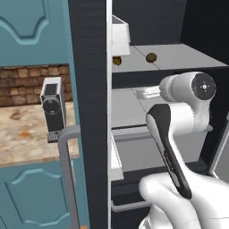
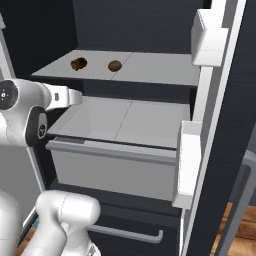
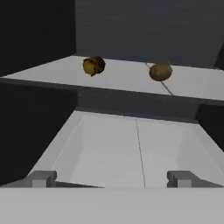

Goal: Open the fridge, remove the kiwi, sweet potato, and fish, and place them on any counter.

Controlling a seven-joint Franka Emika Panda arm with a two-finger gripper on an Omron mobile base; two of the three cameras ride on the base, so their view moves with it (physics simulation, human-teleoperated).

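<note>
Gripper (image 3: pixel 112 179) released, fingertips (image 3: pixel 43 178) wide apart, empty, low over lower grey shelf (image 3: pixel 131 148) inside open fridge (image 2: pixel 150 30). Sweet potato (image 3: pixel 93 65) at 11 o'clock on upper shelf (image 3: pixel 192 85); kiwi (image 3: pixel 160 71) near it at 1 o'clock, apart. Counter (image 1: pixel 22 134) outside, bearing coffee machine (image 1: pixel 53 109).

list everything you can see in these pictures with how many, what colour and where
fridge: one, black, doors open, grey shelves inside
sweet potato: one, golden orange-brown, upper shelf, left of the kiwi in the hand view
kiwi: one, olive-brown, upper shelf
door bins: four, white, two on each open door
counter: one, beige marbled, left of the fridge
coffee machine: one, grey, on the counter
arm: one, white, in front of the shelves
fingers: two, grey, spread apart, nothing between them
</note>
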